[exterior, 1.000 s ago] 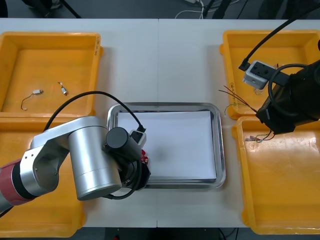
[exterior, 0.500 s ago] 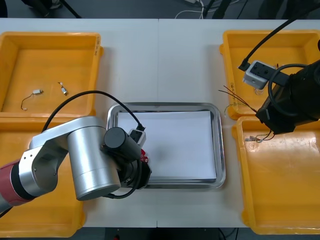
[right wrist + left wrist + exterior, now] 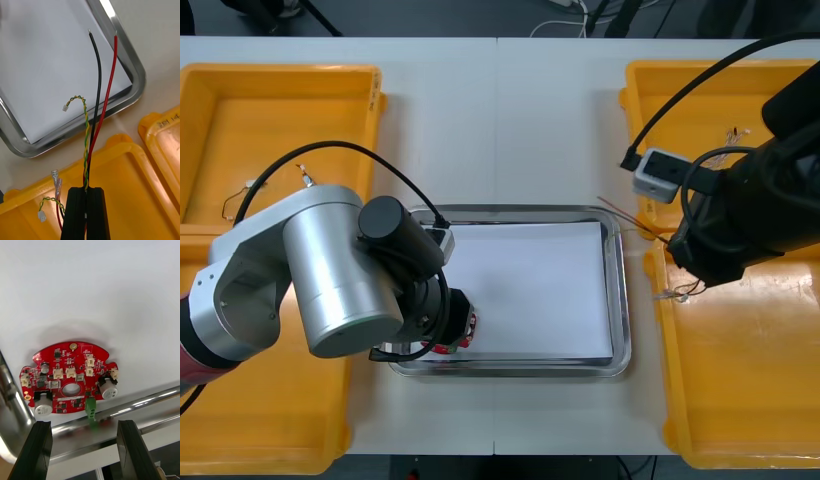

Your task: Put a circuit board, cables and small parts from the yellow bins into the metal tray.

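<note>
Left wrist view: left pincer (image 3: 84, 423) wide open, hovering over circuit board (image 3: 75, 367).

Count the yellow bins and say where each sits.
4: the far left bin and near left bin stand left of the metal tray, the far right bin and near right bin on its right. No further bin seems hidden.

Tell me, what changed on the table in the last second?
The right hand, shut on cables, swung from over its bins toward the metal tray. The left arm shifted leftward; the left hand stands open above the circuit board lying in the tray. Tray and yellow bins stayed put.
</note>
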You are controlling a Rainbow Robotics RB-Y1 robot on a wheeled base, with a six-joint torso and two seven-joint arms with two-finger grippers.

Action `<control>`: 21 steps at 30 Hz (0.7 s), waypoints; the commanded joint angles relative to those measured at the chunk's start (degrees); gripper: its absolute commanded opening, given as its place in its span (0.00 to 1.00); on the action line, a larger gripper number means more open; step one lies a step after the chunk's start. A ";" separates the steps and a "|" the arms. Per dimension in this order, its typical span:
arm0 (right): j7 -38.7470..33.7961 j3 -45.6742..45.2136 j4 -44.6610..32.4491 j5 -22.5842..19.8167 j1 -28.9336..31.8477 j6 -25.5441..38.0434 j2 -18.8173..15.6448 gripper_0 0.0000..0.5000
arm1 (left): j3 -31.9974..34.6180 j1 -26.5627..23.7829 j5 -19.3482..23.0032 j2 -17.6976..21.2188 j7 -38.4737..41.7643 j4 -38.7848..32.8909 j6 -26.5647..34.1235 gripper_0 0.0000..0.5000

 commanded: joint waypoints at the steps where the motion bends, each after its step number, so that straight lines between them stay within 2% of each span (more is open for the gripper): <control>1: 1.40 5.23 -1.49 2.36 -4.14 0.24 4.08 0.00 | 5.00 -3.24 3.40 2.53 3.18 -3.28 3.40 1.00; 8: 1.75 12.61 -1.49 7.63 -5.90 0.24 8.03 0.00 | 11.33 -6.05 8.50 3.41 1.69 -3.45 9.82 1.00; 12: 2.37 16.13 -1.49 9.74 -5.90 0.24 8.21 0.00 | 13.26 -7.64 9.82 3.94 0.90 -3.19 12.72 1.00; 21: 5.36 25.53 -1.49 17.30 -5.90 0.24 8.38 0.00 | 21.70 -8.25 16.76 7.98 -4.20 -0.38 14.74 1.00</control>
